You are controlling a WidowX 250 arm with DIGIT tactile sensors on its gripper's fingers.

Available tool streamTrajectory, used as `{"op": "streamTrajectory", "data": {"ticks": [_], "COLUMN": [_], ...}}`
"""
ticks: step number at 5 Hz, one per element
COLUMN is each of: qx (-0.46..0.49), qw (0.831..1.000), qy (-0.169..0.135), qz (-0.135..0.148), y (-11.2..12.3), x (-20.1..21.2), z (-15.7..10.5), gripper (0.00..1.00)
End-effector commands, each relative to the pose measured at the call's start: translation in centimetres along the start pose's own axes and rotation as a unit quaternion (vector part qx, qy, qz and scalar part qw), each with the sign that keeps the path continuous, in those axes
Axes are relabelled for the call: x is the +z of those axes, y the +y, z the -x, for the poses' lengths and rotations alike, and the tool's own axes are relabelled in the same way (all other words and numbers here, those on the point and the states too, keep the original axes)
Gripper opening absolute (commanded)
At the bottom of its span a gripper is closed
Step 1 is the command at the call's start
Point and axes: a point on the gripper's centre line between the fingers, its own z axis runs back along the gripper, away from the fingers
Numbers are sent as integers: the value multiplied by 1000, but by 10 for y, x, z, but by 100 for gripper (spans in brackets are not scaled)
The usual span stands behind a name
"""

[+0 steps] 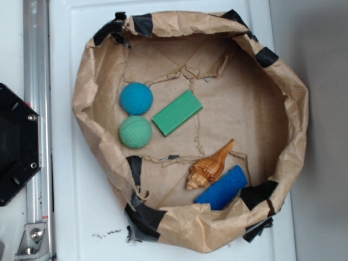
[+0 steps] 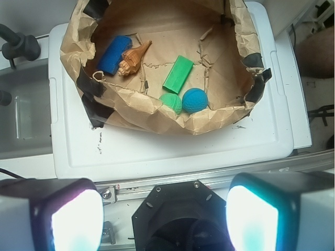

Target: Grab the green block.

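One green block [image 1: 177, 112], two balls [image 1: 136, 99], one shell [image 1: 211, 165], one cylinder [image 1: 222, 187].

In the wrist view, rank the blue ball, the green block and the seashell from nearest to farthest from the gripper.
The gripper sits at the bottom edge, fingers wide apart.
1. Blue ball: nearest, just inside the paper nest's near rim, slightly right.
2. Green block: next, lying flat behind the ball.
3. Seashell: farthest, up left beside the blue foam cylinder.
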Motion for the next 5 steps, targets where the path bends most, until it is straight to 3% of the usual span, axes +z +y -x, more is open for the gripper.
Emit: {"op": "streamTrajectory", "data": {"ticks": [1, 2, 3, 4, 5], "qx": [0, 53, 89, 96, 87], "qw": [1000, 998, 995, 994, 995], "qy": [0, -23, -33, -50, -50], "qz": [0, -31, 23, 20, 19], "y": [0, 20, 36, 38, 25], "x": [0, -48, -84, -108, -129], "z": [0, -21, -46, -69, -97], "gripper": [100, 100, 100, 100, 100]}}
